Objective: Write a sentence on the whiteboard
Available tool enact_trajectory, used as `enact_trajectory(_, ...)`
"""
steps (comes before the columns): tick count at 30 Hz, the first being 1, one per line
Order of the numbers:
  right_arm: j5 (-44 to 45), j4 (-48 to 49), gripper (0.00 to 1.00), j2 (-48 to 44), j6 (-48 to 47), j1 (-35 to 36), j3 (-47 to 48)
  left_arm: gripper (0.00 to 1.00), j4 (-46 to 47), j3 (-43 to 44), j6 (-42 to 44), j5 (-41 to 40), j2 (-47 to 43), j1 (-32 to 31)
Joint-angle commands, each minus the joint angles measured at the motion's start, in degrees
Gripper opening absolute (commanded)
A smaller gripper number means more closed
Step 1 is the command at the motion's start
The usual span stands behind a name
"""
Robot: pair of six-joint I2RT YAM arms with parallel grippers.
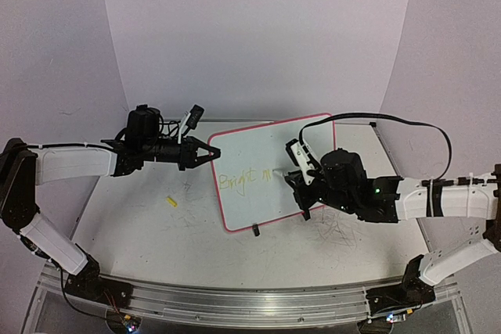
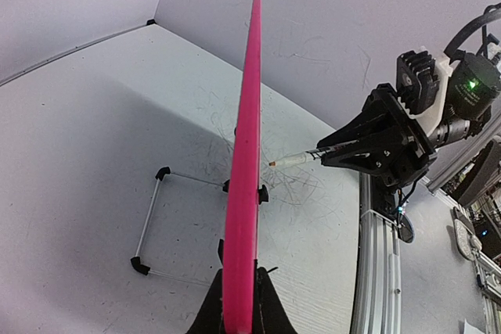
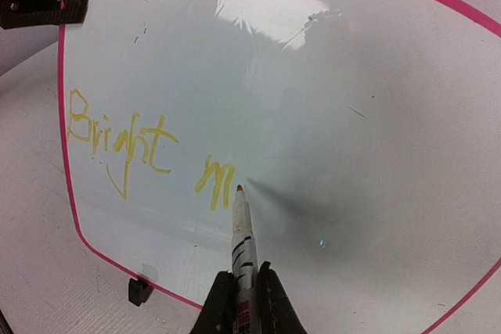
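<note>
Small yellow bit (image 1: pixel 171 202) on scuffed table (image 1: pixel 141 232), grey scribbles (image 1: pixel 338 234) nr right side

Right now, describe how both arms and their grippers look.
The left arm and right arm wear white shells between black joints. The left gripper and right gripper are black, angular wedges. A black cable arcs over the right arm, whose wrist shows a green light.

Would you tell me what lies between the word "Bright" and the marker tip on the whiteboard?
A yellow "m", right of "Bright" and close beside the marker tip, shown in the right wrist view.
</note>
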Motion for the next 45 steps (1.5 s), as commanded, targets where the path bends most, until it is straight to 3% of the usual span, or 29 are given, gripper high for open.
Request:
enact_trajectory(1,3.2,1.5,0.0,-0.1,-0.1,0.0,0.9,0.0,-4.3,0.4,7.3,-5.0,0.4,-0.3)
enact_trajectory(45,2.8,2.4,0.0,3.9,0.2,0.0,2.7,0.0,-4.4,0.5,7.3,-4.3,0.7,-0.6)
